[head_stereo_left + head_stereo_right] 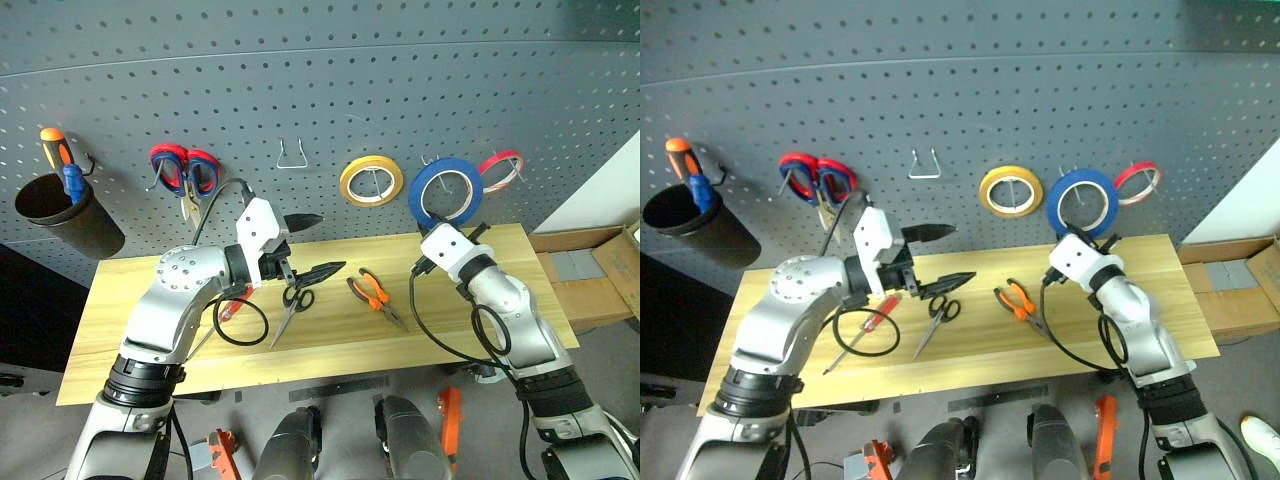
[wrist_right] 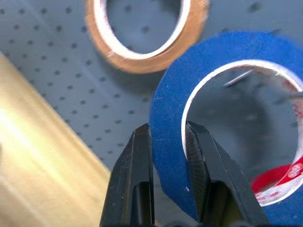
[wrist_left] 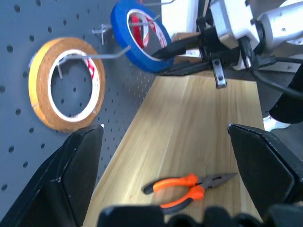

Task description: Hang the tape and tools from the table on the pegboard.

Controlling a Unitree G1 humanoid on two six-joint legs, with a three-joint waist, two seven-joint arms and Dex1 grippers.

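Note:
The blue tape (image 1: 446,190) is held upright against the pegboard (image 1: 300,80), with my right gripper (image 2: 168,139) shut on its lower rim. A metal hook tip (image 2: 239,78) shows through the ring's opening. My left gripper (image 1: 315,245) hangs open over the table (image 1: 330,350), empty, pointing right above the black-handled scissors (image 1: 295,300). The orange-and-black pliers (image 1: 375,293) lie flat at the table's middle. The red-handled screwdriver (image 1: 875,322) lies partly under my left arm.
On the pegboard hang a yellow tape roll (image 1: 371,181), a thin red roll (image 1: 502,168), red-and-blue scissors (image 1: 184,172) and a bare wire hook (image 1: 291,155). A black cup (image 1: 62,213) holding an orange screwdriver hangs far left. Cardboard boxes (image 1: 590,270) stand right of the table.

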